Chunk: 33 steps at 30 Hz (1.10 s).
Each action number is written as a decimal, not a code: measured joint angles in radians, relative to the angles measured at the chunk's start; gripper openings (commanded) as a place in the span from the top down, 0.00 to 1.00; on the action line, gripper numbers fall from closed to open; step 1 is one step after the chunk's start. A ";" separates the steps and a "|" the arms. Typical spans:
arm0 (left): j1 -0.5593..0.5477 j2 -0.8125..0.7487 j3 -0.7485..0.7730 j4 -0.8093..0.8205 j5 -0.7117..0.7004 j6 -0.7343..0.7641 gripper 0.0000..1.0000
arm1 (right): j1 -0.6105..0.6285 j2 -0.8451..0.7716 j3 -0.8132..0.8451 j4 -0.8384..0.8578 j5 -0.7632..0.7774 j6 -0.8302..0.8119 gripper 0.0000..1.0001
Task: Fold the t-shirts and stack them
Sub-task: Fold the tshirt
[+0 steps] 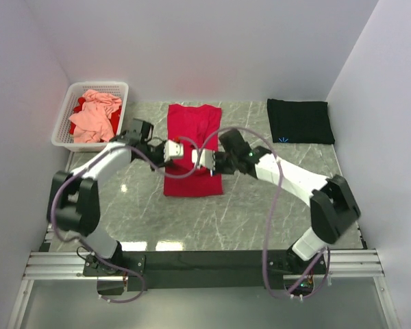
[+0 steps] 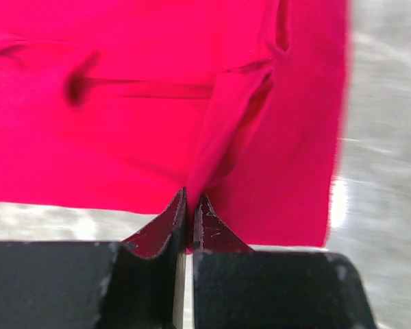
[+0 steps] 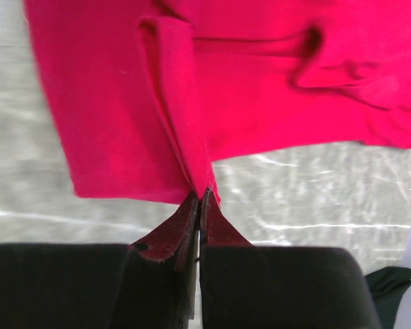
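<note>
A crimson-red t-shirt [image 1: 193, 123] lies in a long strip down the middle of the marble table. Both grippers meet over its lower half. My left gripper [image 1: 180, 151] is shut on a pinched fold of the red cloth [image 2: 212, 137], seen rising from its tips [image 2: 190, 199]. My right gripper [image 1: 198, 158] is likewise shut on a fold of the same shirt [image 3: 185, 103], the cloth pulled into a ridge at its tips [image 3: 200, 195]. A folded black t-shirt [image 1: 299, 121] with a tiny blue mark lies at the back right. A salmon-pink t-shirt [image 1: 96, 115] is crumpled in the basket.
The white lattice basket [image 1: 64, 127] stands at the back left, with some red cloth under the pink one. White walls close in the table on three sides. The black rail with the arm bases [image 1: 205, 264] runs along the near edge.
</note>
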 measured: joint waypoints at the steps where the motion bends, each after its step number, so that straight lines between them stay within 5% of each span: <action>1: 0.010 0.044 0.048 0.004 0.005 0.006 0.99 | -0.021 0.038 0.037 0.000 -0.006 -0.014 1.00; 9: 0.063 0.358 0.378 -0.006 0.017 0.035 0.97 | -0.155 0.304 0.328 -0.053 -0.061 -0.104 1.00; 13: 0.067 0.485 0.507 -0.026 0.017 0.032 0.86 | -0.184 0.399 0.408 -0.067 -0.068 -0.119 0.78; 20: 0.094 0.592 0.628 -0.069 0.010 -0.008 0.87 | -0.206 0.501 0.534 -0.076 -0.057 -0.086 0.68; 22: 0.103 0.593 0.637 -0.084 0.009 -0.013 0.79 | -0.208 0.502 0.551 -0.071 -0.049 -0.066 0.51; 23: 0.105 0.593 0.640 -0.088 0.010 -0.021 0.62 | -0.209 0.502 0.562 -0.068 -0.044 -0.053 0.50; 26: 0.113 0.593 0.641 -0.089 0.003 -0.047 0.36 | -0.209 0.502 0.579 -0.064 -0.033 -0.024 0.50; 33: 0.147 0.578 0.636 -0.108 0.011 -0.132 0.35 | -0.208 0.476 0.642 -0.214 -0.069 0.077 0.48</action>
